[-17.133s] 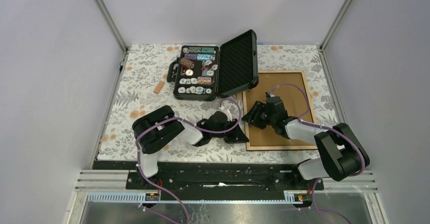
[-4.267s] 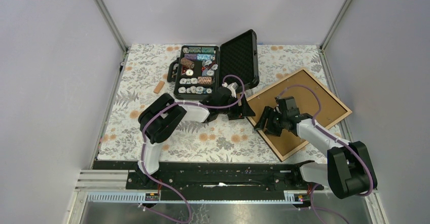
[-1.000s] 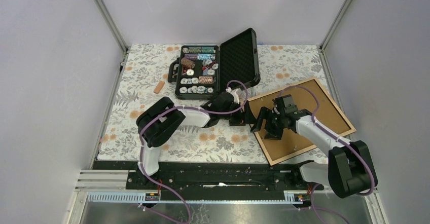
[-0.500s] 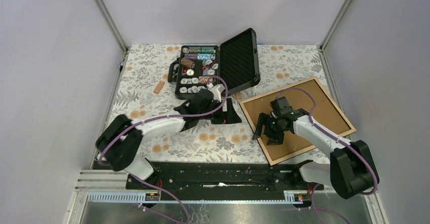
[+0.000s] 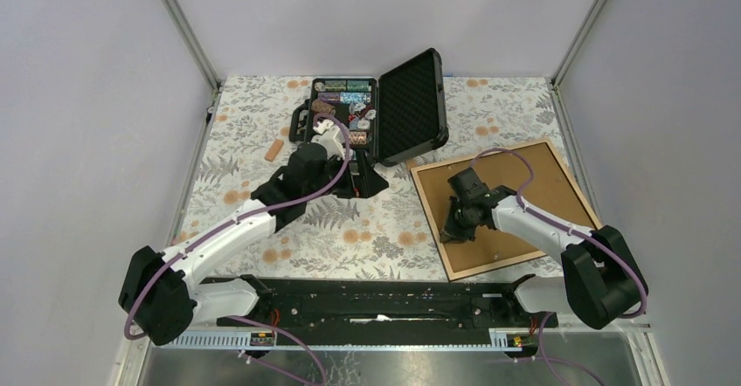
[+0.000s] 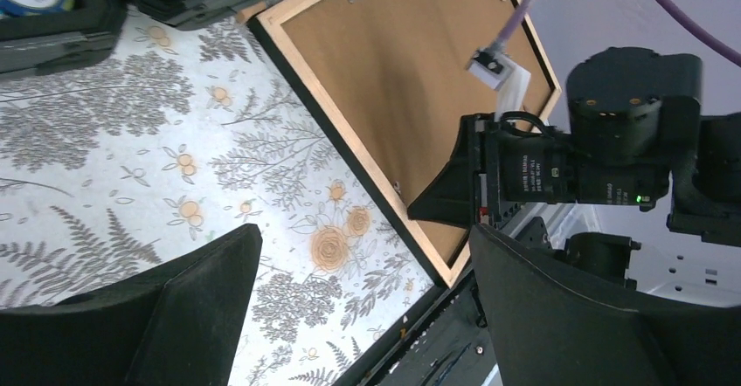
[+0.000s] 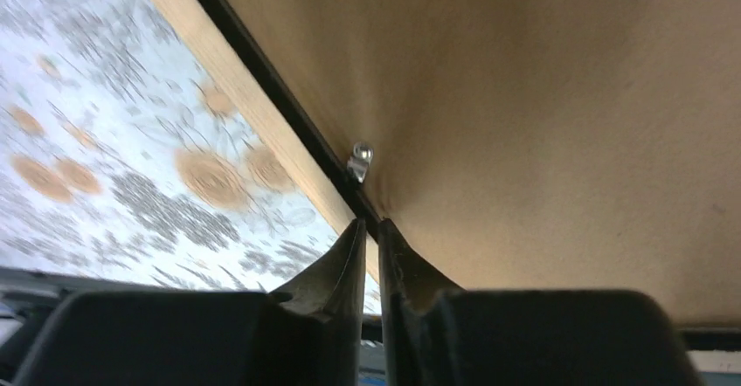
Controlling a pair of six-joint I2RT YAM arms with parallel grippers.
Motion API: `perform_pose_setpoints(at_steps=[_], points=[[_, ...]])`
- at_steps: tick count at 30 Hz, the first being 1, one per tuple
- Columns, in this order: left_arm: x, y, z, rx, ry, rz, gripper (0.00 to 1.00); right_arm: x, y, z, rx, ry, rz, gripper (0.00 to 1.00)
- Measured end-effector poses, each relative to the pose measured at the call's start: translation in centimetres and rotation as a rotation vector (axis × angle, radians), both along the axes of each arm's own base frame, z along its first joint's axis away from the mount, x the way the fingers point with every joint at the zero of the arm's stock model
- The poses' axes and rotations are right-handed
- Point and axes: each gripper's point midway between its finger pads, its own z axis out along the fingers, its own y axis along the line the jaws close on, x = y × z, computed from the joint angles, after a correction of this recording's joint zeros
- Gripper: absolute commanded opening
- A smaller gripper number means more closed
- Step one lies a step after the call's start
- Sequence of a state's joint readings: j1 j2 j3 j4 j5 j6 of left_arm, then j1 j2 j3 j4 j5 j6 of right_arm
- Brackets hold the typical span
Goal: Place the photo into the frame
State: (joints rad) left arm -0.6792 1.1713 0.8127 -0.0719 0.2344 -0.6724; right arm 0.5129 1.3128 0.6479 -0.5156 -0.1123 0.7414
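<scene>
The frame [image 5: 533, 185] lies back side up at the right of the table, its light wood rail around the brown backing board [image 7: 559, 98]. My right gripper [image 5: 452, 225] is down on the frame's left rail. In the right wrist view its jaws [image 7: 371, 225] are nearly together, their tips at the dark seam between rail and board, just below a small metal tab [image 7: 360, 161]. My left gripper [image 5: 367, 181] hovers open and holding nothing over the tablecloth, left of the frame [image 6: 419, 80], its fingers [image 6: 559, 316] wide apart. The photo is out of view.
An open black case of poker chips [image 5: 345, 128] stands at the back, its lid [image 5: 411, 106] raised beside the frame's far corner. A small tan piece [image 5: 274, 150] lies left of the case. Grey walls close the table on both sides.
My left arm has drawn back to the left, away from the frame, and opened wider. My right gripper has moved to the frame's left rail and closed. The frame has turned slightly.
</scene>
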Motion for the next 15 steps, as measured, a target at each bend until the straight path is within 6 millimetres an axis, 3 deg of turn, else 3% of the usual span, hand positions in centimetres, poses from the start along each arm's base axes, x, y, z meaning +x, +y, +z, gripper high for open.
perform_pose_setpoints(at_steps=[5,10,11,15], points=[[0.8,1.6,-0.3,-0.006,0.010,0.035,0.94,2.2,0.0,0.2,-0.020,-0.055,-0.146,0.11],[0.1,2.1,-0.4,-0.014,0.014,0.025,0.94,3.6,0.5,0.3,-0.002,-0.079,-0.211,0.09],[0.0,2.1,-0.4,-0.015,0.016,0.021,0.94,3.8,0.8,0.2,0.003,-0.072,-0.209,0.12],[0.0,2.2,-0.5,-0.018,0.024,0.015,0.95,4.6,1.6,-0.3,0.016,-0.068,-0.188,0.40]])
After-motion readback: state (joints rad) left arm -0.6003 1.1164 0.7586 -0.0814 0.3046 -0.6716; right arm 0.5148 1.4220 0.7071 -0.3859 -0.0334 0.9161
